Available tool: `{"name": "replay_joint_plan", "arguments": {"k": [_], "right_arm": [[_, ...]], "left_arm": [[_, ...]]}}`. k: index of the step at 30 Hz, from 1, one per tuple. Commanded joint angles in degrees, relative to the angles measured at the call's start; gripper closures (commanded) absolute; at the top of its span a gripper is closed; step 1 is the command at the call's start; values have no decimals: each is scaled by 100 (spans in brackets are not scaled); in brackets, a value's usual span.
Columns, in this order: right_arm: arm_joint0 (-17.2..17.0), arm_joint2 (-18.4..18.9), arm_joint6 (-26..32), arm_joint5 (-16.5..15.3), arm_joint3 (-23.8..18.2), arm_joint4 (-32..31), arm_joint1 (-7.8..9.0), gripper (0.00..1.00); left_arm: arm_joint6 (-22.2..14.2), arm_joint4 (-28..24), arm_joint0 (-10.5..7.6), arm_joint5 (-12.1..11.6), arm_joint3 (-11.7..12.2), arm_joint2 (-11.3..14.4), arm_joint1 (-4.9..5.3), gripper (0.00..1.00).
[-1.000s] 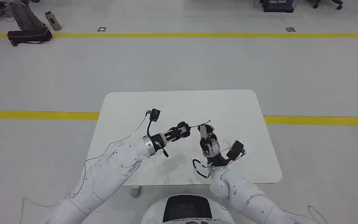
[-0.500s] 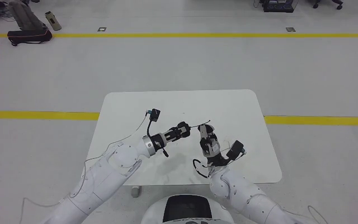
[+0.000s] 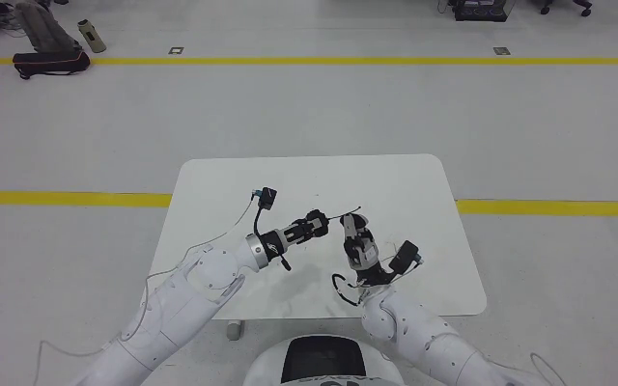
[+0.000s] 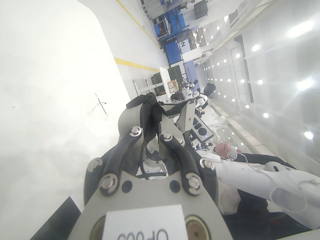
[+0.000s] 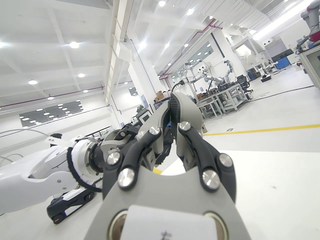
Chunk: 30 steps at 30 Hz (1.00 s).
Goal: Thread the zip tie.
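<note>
A thin black zip tie (image 3: 340, 213) is held in the air above the middle of the white table (image 3: 241, 193). My left gripper (image 3: 317, 224) is shut on one end of it, and the strap runs out sideways toward the right arm. My right gripper (image 3: 351, 224) points up beside it, close to the left one. In the right wrist view my right gripper (image 5: 172, 101) is shut, with a short curved piece of the zip tie (image 5: 175, 86) sticking out past its tips. The left gripper (image 4: 150, 101) shows closed, black-padded fingers in its own view.
The table's near edge (image 3: 425, 311) lies just below the right arm, and its rounded far corners are well away. Thin dark crossed strips lie on the tabletop beside the right gripper. A black bag (image 3: 48, 60) sits on the floor far off.
The right arm has shifted very slightly toward the left gripper. The left arm stays where it was, and the zip tie's free end has shifted slightly left.
</note>
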Motion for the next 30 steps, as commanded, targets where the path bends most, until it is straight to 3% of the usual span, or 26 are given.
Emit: {"name": "replay_joint_plan", "arguments": {"k": [1, 30], "right_arm": [[5, -7, 6, 0, 8, 8, -3, 100], [64, -237, -18, 0, 88, 125, -17, 100]], "left_arm": [[0, 0, 0, 0, 0, 0, 0, 100], [0, 0, 0, 0, 0, 0, 0, 100]]}}
